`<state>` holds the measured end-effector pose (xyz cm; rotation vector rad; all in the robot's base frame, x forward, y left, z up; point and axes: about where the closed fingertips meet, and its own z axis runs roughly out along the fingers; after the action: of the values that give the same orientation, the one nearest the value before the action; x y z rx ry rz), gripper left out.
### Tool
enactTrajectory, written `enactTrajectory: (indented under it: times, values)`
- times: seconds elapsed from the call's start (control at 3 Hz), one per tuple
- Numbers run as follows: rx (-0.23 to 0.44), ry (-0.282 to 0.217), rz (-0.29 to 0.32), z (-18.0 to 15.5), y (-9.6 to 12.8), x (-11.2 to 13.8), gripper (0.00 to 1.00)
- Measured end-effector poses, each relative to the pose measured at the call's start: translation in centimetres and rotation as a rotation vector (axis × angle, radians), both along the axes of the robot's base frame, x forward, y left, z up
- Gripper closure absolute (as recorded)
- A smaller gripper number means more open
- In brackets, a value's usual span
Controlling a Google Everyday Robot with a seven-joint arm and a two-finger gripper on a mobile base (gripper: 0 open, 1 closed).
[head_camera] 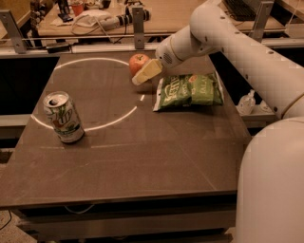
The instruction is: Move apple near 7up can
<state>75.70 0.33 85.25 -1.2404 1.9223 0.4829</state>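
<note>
The apple (pixel 137 62) sits on the far part of the dark brown table (pixel 142 156), a little right of the middle and on the far right arc of a white circle (pixel 116 117) marked on the tabletop. It is red-orange, and its near right side is partly covered by the gripper (pixel 144 75). The gripper's pale cream tip lies against that side of the apple and points down and to the left, towards the table. The gripper does not have hold of the apple, but whether it is open or closed cannot be told.

The 7up can (pixel 63 117) stands upright on the near left arc of the same circle, well apart from the apple, with its opened top showing. A green chip bag (pixel 189 90) lies flat just right of the gripper, near the table's right edge.

The white arm (pixel 228 38) reaches in from the right, over the far end of the bag, and the robot's white body (pixel 270 185) fills the near right corner. Beyond the table, a lighter desk (pixel 180 14) carries cables and a red cup (pixel 77 7).
</note>
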Motion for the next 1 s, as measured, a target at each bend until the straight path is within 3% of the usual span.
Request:
enactTrajectory:
  times: [0.67, 1.0]
  values:
    - [0.084, 0.041, -0.040, 0.2, 1.9, 1.7, 0.00]
    - [0.070, 0.064, -0.044, -0.6, 2.1, 2.0, 0.00]
